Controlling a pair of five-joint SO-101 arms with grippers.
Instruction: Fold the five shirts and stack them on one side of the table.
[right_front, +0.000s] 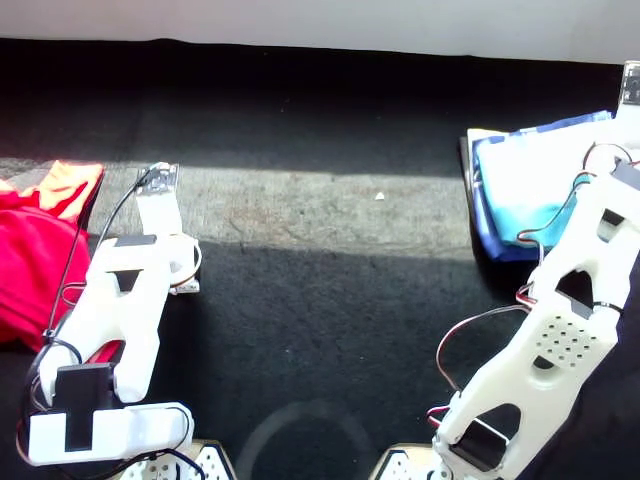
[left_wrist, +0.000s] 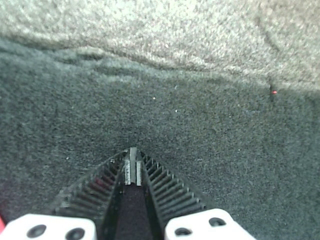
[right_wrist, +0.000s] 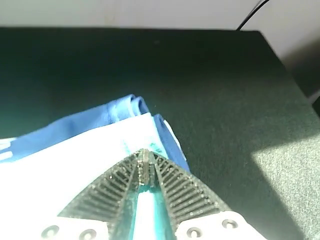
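A stack of folded shirts (right_front: 525, 190) lies at the table's right edge, a pale blue one on top with darker blue and yellow edges beneath. My right gripper (right_wrist: 145, 156) is shut, its tips over the pale top shirt (right_wrist: 75, 155) near the stack's far corner; the blue shirt (right_wrist: 115, 112) peeks out below. In the high view the right gripper (right_front: 628, 92) sits at the far right. A crumpled red shirt (right_front: 35, 265) and an orange one (right_front: 70, 185) lie at the left edge. My left gripper (right_front: 160, 182) (left_wrist: 131, 156) is shut and holds nothing, over the dark mat beside them.
The table is covered by a dark mat (right_front: 330, 300) crossed by a bright sunlit band (right_front: 330, 205). A pale wall (right_front: 300, 20) runs behind the far edge. Cables loop off both arms.
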